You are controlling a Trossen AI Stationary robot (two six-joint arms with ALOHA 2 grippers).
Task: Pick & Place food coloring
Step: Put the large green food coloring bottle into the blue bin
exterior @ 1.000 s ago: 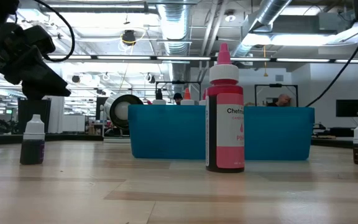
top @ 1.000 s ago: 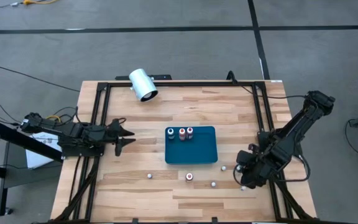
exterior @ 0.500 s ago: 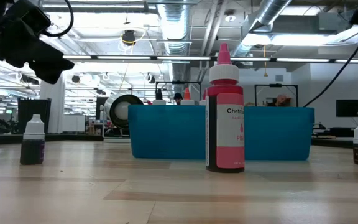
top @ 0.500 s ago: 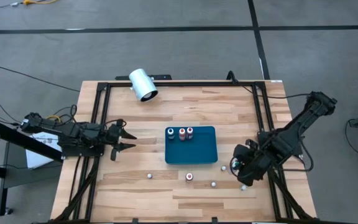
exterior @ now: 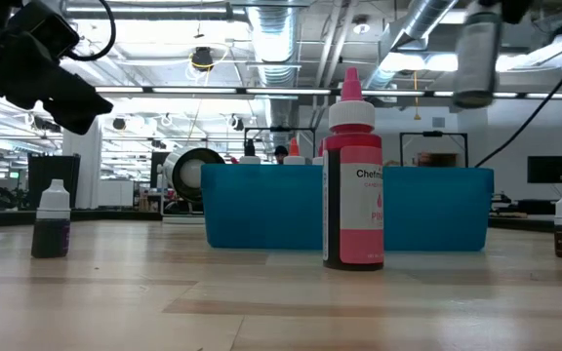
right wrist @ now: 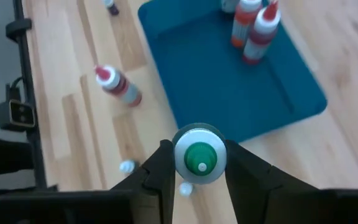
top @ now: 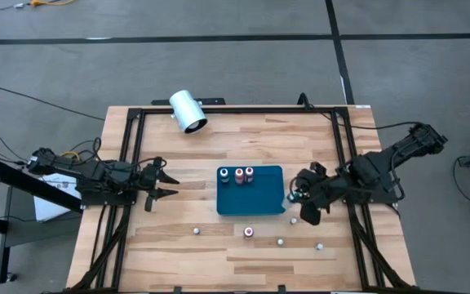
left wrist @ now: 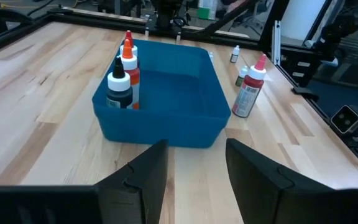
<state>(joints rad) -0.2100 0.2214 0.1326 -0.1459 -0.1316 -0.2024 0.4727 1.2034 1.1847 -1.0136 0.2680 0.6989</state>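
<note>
The teal tray (top: pixel 259 200) sits mid-table with three food coloring bottles (top: pixel 238 174) standing along its far-left wall. My right gripper (top: pixel 299 201) hovers just off the tray's right edge, shut on a small bottle with a white cap and green tip (right wrist: pixel 199 157). This bottle shows blurred and high up in the low view (exterior: pixel 475 57). A pink-capped bottle (exterior: pixel 352 180) stands on the table in front of the tray. My left gripper (top: pixel 166 184) waits open left of the tray, its fingers (left wrist: pixel 143 182) pointing at it. My right gripper pinches the bottle's cap end (right wrist: pixel 180 163) between its two fingers, one on each side. The fingers come slanting down from the table's right side. The bottle hangs below them, roughly upright, lifted clear of the table and the tray.
Several loose small bottles stand on the near strip of the table (top: pixel 196 231) (top: pixel 281 241) (top: pixel 320 244). A dark one (exterior: pixel 52 220) shows at the left of the low view. A big white cylinder (top: pixel 188 111) lies at the far left. Black frame rails (top: pixel 129 163) run along the table's sides.
My right gripper has risen from the table's near right corner and swung toward the tray, carrying the green-tipped bottle lifted clear. My left gripper has rolled about its own line and gone slightly up, then held still.
</note>
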